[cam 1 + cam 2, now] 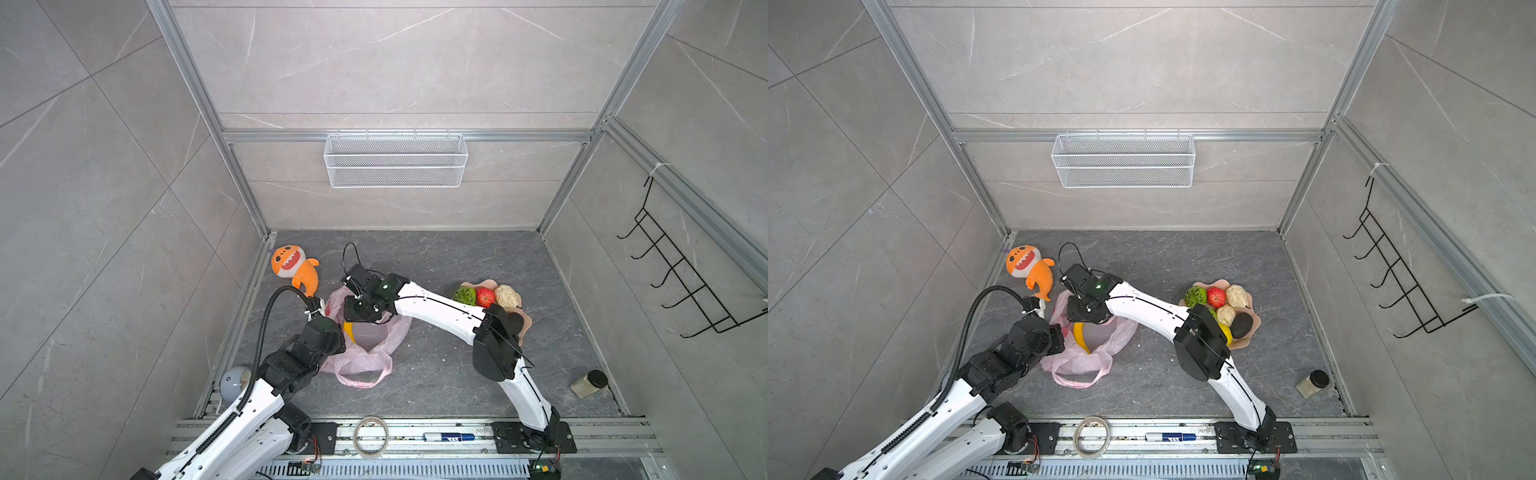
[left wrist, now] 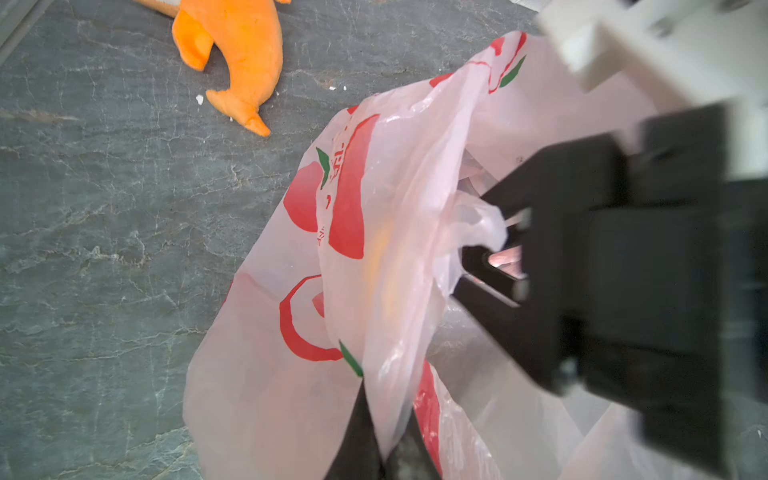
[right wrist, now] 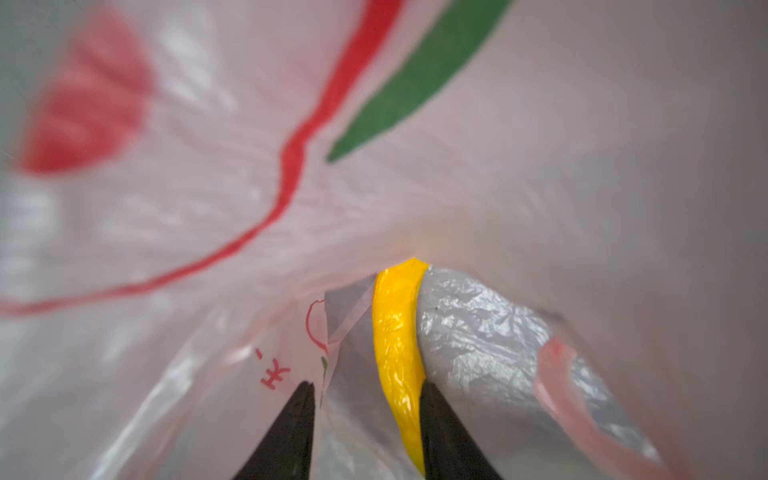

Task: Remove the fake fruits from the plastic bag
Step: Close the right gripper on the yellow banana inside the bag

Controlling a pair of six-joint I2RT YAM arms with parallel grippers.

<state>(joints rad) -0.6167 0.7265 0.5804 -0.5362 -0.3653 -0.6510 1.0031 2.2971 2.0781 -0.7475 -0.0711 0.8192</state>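
Observation:
The pink plastic bag [image 1: 365, 357] [image 1: 1084, 361] lies on the dark floor with its mouth held up. My left gripper [image 2: 386, 419] is shut on the bag's rim, with film pinched between its fingers. My right gripper [image 3: 368, 384] reaches down into the bag [image 3: 208, 249] and stands open. A yellow banana [image 3: 397, 332] [image 1: 1080, 336] lies deeper in the bag, beyond its fingertips. Other fake fruits sit in the peach bowl [image 1: 1246, 340]: a green bumpy ball [image 1: 1196, 296], a red apple [image 1: 1216, 296], cream lumps [image 1: 1235, 296], a dark avocado [image 1: 1241, 325] and a lemon [image 1: 1225, 332].
An orange plush shark [image 1: 291, 266] lies at the back left, close to the bag. A small jar [image 1: 588, 383] lies at the front right. A tape roll [image 1: 370, 436] and a marker [image 1: 449, 436] rest on the front rail. A wire basket [image 1: 395, 160] hangs on the back wall.

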